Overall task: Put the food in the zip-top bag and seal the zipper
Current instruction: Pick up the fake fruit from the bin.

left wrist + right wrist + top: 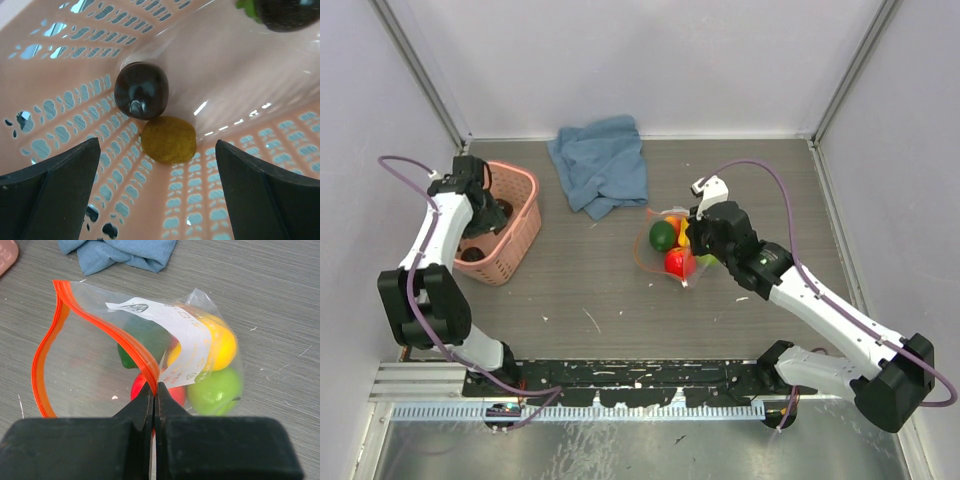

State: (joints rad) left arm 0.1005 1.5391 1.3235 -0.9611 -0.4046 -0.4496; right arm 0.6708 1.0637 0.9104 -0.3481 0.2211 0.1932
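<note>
The zip-top bag [95, 370] lies on the table with its mouth gaping. Inside are food pieces: a yellow one [222, 342], a light green one [215, 390], a red one [678, 263] and a dark green one [662, 236]. My right gripper [155, 386] is shut on the bag's red-orange zipper [100, 325], pinching the upper lip. My left gripper [160, 200] hangs open inside the pink basket [520, 235], above a dark brown fruit [141, 90] and a brownish-yellow one [168, 139]; nothing is between its fingers [55, 190].
A crumpled blue cloth [600, 160] lies at the back of the table, between basket and bag. Another dark fruit [290, 12] with a green stem sits further along the basket floor. Grey walls enclose the table on three sides.
</note>
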